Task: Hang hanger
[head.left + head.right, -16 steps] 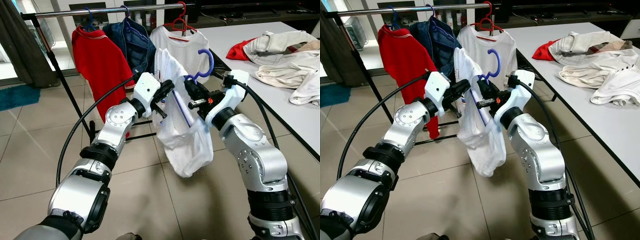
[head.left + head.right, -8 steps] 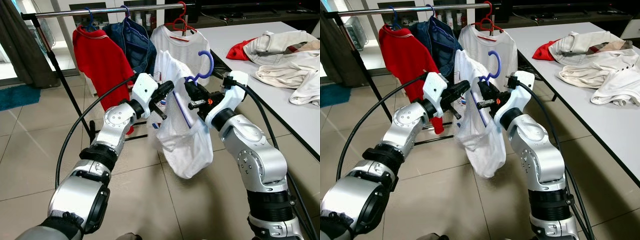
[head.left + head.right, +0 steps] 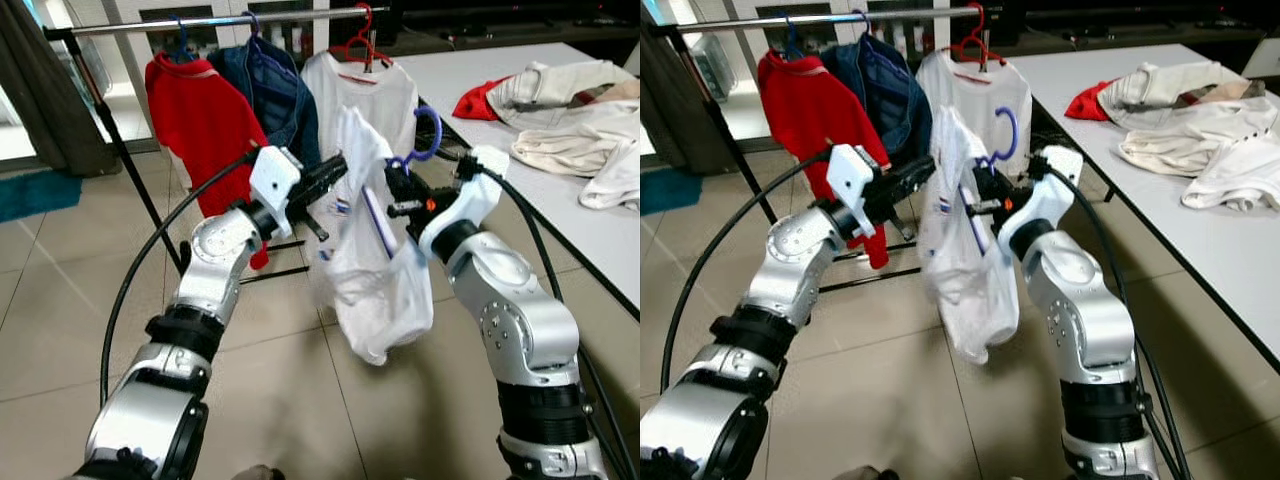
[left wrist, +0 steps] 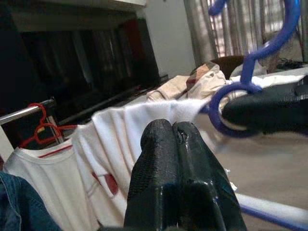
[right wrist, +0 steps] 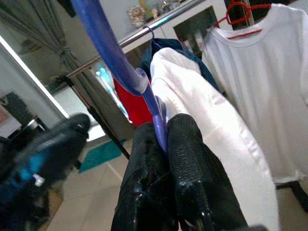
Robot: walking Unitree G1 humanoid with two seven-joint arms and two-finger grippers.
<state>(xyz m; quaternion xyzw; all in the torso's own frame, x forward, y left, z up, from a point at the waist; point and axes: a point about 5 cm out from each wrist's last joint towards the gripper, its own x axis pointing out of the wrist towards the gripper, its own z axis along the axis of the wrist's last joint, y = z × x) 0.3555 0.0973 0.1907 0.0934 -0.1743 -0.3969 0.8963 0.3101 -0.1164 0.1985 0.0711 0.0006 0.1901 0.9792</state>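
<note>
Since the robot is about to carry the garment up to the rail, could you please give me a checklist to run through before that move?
1. Right claw shut on the blue plastic hanger: ok.
2. White T-shirt draped on that hanger: ok, though bunched unevenly.
3. Left claw shut, tips at the shirt's fabric; whether it pinches fabric: cannot tell.
4. Hook of the hanger upright and free above the claw: ok.
5. Hook on the silver metal clothes rail: not ok, it sits below and short of it.
6. Free spot on the rail right of the red hanger with the white shirt: cannot tell.
</note>
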